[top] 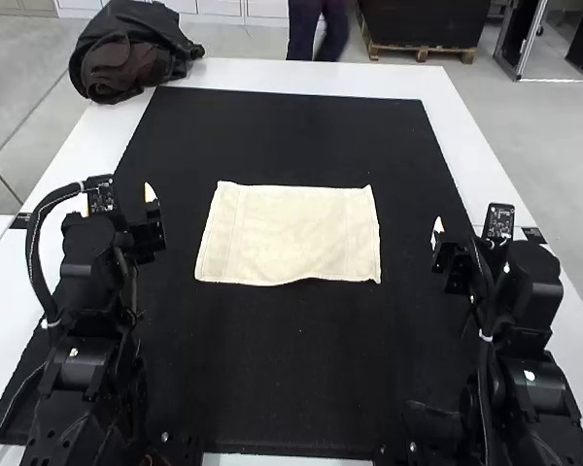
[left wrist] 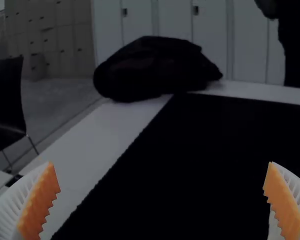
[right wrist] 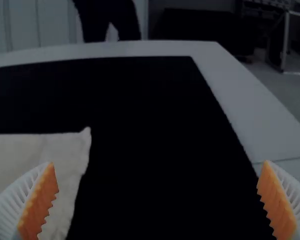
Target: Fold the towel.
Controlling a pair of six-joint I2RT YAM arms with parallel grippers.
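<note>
Towel [top: 291, 236] spread on the black mat [top: 301, 374], between left gripper [left wrist: 162, 200] and right gripper [right wrist: 157, 199] — both empty, fingers parted. We judged it light and limp, apt to sag — best pinched at the two near corners.

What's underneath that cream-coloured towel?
The towel lies spread on a black mat, which shows all around its edges. The part of the mat directly beneath is covered, so whether anything small or flat is hidden there can't be told.
</note>
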